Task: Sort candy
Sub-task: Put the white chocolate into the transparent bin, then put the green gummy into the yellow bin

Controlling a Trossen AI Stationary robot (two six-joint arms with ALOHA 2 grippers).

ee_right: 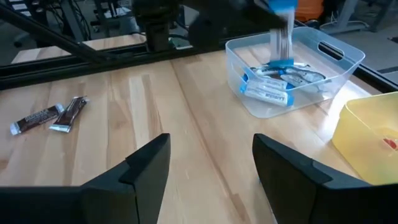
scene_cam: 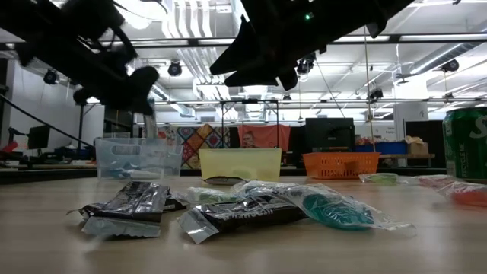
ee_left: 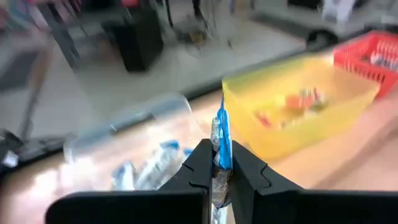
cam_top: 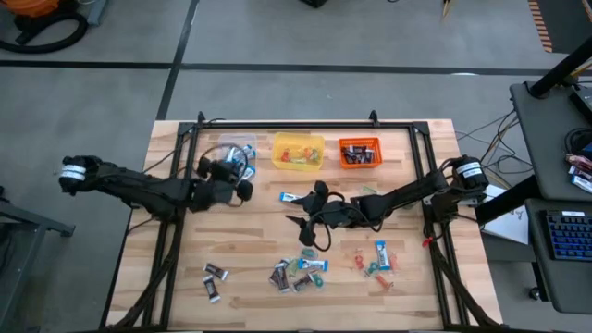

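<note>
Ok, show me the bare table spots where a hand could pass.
Free: the wood between the clear tub and the two brown candies near the front left; also the right strip beyond the orange tub. Crowded: the front middle, where the candy pile lies, and around the open right gripper.

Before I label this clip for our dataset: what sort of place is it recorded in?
Probably a robotics lab or workshop: a wooden table inside a black frame on a bare grey floor, rows of ceiling lights over equipment benches, and a desk with a keyboard alongside.
</note>
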